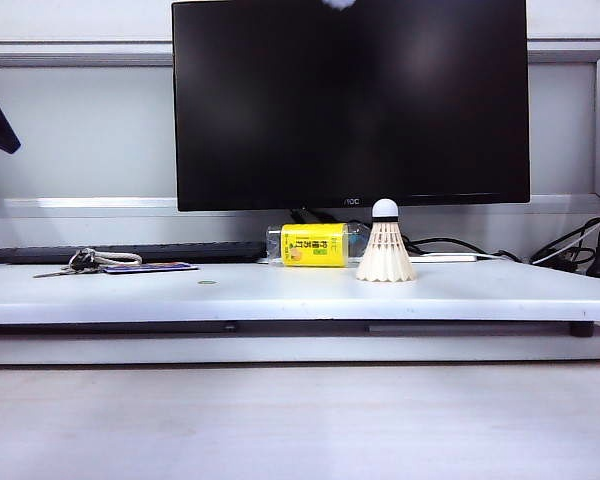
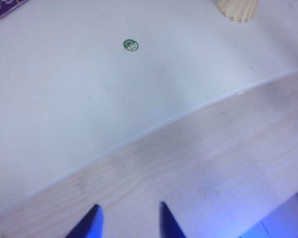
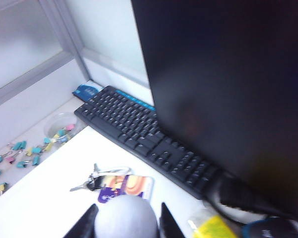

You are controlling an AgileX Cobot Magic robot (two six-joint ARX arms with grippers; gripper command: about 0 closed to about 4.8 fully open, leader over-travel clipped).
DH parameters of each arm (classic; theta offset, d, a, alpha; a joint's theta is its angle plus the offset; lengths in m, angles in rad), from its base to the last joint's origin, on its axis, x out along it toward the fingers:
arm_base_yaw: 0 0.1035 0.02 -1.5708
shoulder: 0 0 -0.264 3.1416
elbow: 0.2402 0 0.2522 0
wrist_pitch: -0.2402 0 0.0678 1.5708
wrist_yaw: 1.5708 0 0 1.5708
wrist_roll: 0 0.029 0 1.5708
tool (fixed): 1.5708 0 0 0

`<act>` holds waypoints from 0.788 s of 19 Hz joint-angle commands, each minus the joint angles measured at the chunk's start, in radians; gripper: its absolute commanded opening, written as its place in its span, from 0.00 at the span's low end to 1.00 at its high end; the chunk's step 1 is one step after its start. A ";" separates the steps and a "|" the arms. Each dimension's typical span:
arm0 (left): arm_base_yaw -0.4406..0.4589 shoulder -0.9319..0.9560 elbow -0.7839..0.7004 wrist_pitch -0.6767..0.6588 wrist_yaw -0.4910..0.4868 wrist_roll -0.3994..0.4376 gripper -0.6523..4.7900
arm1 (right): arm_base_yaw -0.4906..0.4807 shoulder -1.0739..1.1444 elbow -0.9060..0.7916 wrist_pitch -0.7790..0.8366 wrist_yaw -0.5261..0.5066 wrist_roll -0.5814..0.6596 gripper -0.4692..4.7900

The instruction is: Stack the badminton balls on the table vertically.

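**Now one shuttlecock stands, the other rides high in the right gripper**

Exterior view first. You have one of the badminton balls (image 1: 385, 245) standing upright on the table (image 1: 280, 295), skirt down and cork tip up, just in front of the monitor (image 1: 350, 100) and right beside the yellow-labelled bottle (image 1: 315, 244). Its long axis is vertical, which is what the stack needs. At the very top edge, above the monitor, a blurred white shape (image 1: 338, 4) shows; it may be the second shuttlecock, but too little is in frame to be sure. The keys (image 1: 85, 261) lie well to the left of the monitor's base.

Left wrist view. Your left gripper (image 2: 129, 220) hangs over the lower wood-grain surface (image 2: 213, 163) with its jaws apart and nothing between them. The standing shuttlecock's skirt (image 2: 237, 9) is well away, across the table edge.

Right wrist view. Your right gripper (image 3: 124, 223) has its jaws clamped on a rounded white object, by its looks the second shuttlecock (image 3: 126, 215), carried beside the monitor, above the keyboard (image 3: 149, 139).

So the right arm is the nearer one. The coming move, as I judge it, turns on bringing the held shuttlecock directly above the standing cork, axis vertical, open skirt downward. Any sideways offset could tip the standing one.
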 commanded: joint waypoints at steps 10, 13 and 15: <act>0.000 -0.002 0.004 0.011 0.047 0.004 0.41 | -0.077 -0.257 0.003 -0.101 -0.012 -0.053 0.37; 0.000 -0.002 0.004 0.012 0.052 -0.012 0.41 | -0.081 -0.334 0.003 -0.133 0.003 -0.072 0.37; 0.000 -0.002 0.004 0.012 0.053 -0.012 0.41 | -0.081 -0.384 0.003 -0.162 0.011 -0.075 0.37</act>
